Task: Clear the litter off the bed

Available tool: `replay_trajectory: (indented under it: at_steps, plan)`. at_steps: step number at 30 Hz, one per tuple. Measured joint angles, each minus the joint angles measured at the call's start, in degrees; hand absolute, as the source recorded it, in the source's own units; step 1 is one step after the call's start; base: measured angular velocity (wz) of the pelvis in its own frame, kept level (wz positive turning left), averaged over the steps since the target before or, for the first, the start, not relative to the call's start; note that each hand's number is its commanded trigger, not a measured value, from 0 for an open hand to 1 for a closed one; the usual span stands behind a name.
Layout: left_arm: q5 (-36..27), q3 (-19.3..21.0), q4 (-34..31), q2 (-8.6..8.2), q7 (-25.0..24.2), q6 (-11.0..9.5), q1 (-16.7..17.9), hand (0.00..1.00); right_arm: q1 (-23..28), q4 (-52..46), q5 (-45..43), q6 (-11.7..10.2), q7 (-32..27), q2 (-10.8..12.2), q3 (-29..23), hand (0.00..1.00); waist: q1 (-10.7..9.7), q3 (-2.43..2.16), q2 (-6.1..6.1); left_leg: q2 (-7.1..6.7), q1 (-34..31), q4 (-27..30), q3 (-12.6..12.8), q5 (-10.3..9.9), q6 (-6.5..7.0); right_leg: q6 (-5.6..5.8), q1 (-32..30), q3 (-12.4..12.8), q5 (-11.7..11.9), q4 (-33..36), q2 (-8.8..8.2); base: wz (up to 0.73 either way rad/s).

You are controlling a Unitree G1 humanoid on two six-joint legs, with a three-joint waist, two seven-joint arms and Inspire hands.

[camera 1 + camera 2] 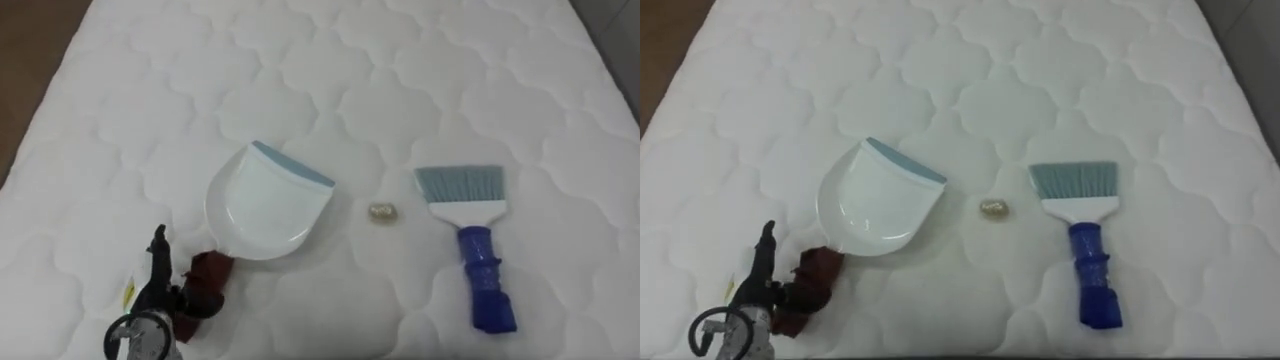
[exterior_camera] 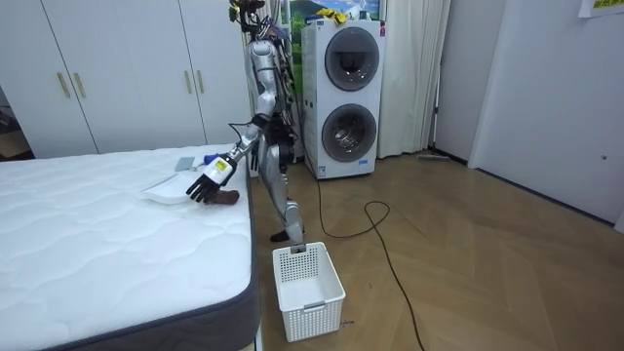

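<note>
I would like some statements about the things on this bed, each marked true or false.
The brush lies to the right of the dustpan. True.
The small scrap lies inside the dustpan. False: it lies on the mattress, between dustpan and brush.
The left hand is at the dustpan's dark handle. True.
The brush has a red handle. False: it is blue.
The white basket stands on the mattress. False: it stands on the floor beside the bed.

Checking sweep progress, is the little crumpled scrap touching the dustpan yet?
Apart. The left eye view shows a strip of bare mattress between the scrap and the blue-edged lip of the dustpan.
</note>
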Motion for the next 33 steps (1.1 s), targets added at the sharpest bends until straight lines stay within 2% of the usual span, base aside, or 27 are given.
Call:
replay_trajectory:
  at_steps: [8, 12, 15, 20, 21, 23, 28, 33]
  plan:
    - [-1.05, -0.98, 6.64, 0.05, -1.25, 0.01, -3.41, 0.0, -2.59, 1.75, 2.41, 0.05, -0.58, -0.14, 3.87, 0.0, 0.24, 0.0, -0.03, 0.1, -2.62, 0.43, -0.17, 0.05, -0.08, -0.04, -2.74, -0.21, 0.02, 0.55, -0.02, 0.01]
    - [-1.05, -0.84, 7.28, 0.16, -2.28, 0.01, -4.02, 0.0, -3.36, 2.06, 2.46, 0.04, -0.34, -0.12, 4.31, 0.0, 0.34, 0.12, -0.1, 0.18, -3.01, 0.56, -0.08, 0.05, -0.08, -0.05, -3.7, -0.46, 0.02, 1.63, -0.12, -0.02]
    - [-1.04, -0.82, 8.0, 0.45, -2.28, -0.06, -5.34, 0.0, -4.13, 2.2, 2.51, 0.02, -0.77, -0.09, 4.36, 0.0, 0.46, 0.31, -0.3, 0.15, -4.6, 1.29, -0.04, 0.05, -0.08, -0.05, -5.52, -0.83, 0.01, 2.92, -0.35, -0.02]
    - [-1.06, -0.93, 10.78, 0.51, -2.03, -0.55, -8.92, 0.0, -6.65, 2.08, 2.35, -0.11, -2.61, 0.32, 6.09, 0.0, 0.56, 1.16, -0.5, -0.05, -9.02, 4.36, 0.49, 0.03, -0.06, -0.06, -9.69, -0.63, 0.01, 4.91, -0.81, -0.06]
    - [-1.06, -0.93, 11.03, 0.54, -1.99, -0.69, -9.3, 0.0, -6.89, 2.08, 2.32, -0.1, -2.8, 0.38, 6.11, 0.0, 0.67, 1.19, -0.5, -0.03, -9.52, 4.61, 0.53, 0.03, -0.06, -0.06, -10.2, -0.63, 0.01, 5.16, -0.81, 0.0]
    - [-1.09, -0.89, 11.47, 0.54, -1.29, -1.34, -10.6, 0.0, -7.3, 1.9, 2.31, -0.09, -3.38, 0.48, 6.11, 0.0, 1.48, 1.52, -0.33, 0.1, -11.41, 5.96, 0.59, 0.02, -0.06, -0.38, -11.65, -0.61, 0.2, 5.59, -0.72, 0.0]
    - [-3.27, -0.73, 12.37, 0.5, 0.34, -2.27, -12.43, 0.0, -8.04, 1.59, 2.44, -0.07, -4.79, 0.48, 6.66, 0.0, 1.76, 1.68, -0.33, 0.2, -14.77, 7.71, 0.82, 0.03, -0.05, -0.73, -15.51, -0.48, 0.39, 7.9, -0.87, -0.03]
    - [-4.48, -0.74, 12.71, 0.5, 2.92, -2.28, -13.86, 0.0, -8.94, 0.37, 2.53, -0.1, -6.28, 0.34, 8.34, 0.0, 1.67, 1.71, -0.34, 0.3, -18.43, 10.2, 1.86, 0.07, 0.09, -1.1, -19.55, -0.36, 0.54, 10.35, -1.29, -0.1]
